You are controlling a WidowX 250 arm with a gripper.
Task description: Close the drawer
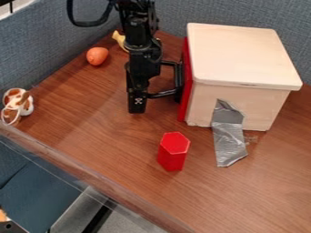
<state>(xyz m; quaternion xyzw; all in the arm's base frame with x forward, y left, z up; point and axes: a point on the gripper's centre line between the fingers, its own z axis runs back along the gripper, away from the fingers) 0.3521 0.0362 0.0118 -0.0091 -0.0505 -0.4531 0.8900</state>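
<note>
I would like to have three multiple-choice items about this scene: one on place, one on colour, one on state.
1. Where is the silver tape?
A) on the blue wall
B) on the wooden box and the table
C) on the lid

2. Which colour is the drawer front?
A) red
B) green
C) white

3. How is the hexagonal block?
A) lying
B) hanging
C) upright

1 B: it runs down the box's side onto the table. 2 A: its face shows red. 3 C: its hexagonal end faces up.

Pincer (137, 106) at black handle (163, 94) on red drawer front (187, 84).
</note>
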